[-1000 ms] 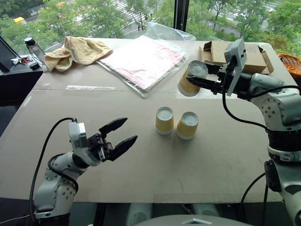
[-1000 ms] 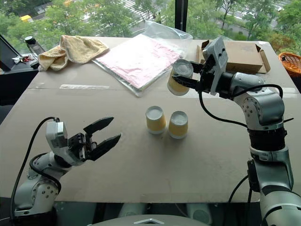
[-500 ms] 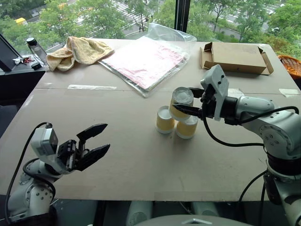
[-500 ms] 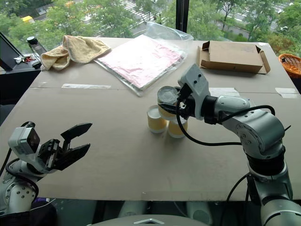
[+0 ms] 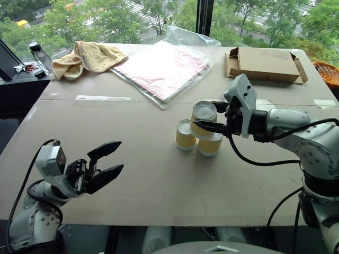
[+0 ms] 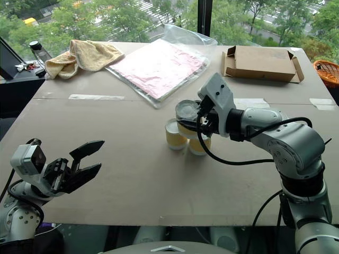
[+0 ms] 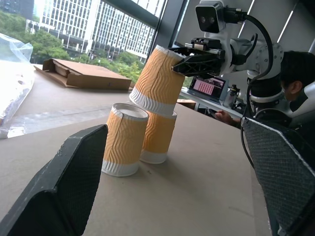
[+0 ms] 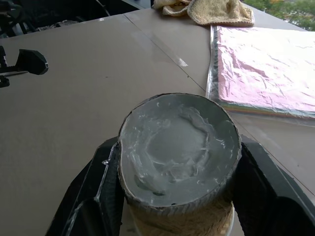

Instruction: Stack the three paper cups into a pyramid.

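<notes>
Three paper cups (image 5: 186, 134), one towel (image 5: 86, 56)

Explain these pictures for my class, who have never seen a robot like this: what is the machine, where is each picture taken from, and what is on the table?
This is a two-armed humanoid robot; each arm ends in two black fingers. Two pictures come from cameras in its head, looking down over the table. The other two come from a camera on each wrist.

Two paper cups stand upside down, side by side. The right gripper holds the third cup, tilted, over those two, its fingers shut on it. It looks to be setting the top of a pyramid. The left gripper hangs open and holds nothing.

Farther back lie a yellow towel, a bagged pink sheet, a flat cardboard box and a bottle.
</notes>
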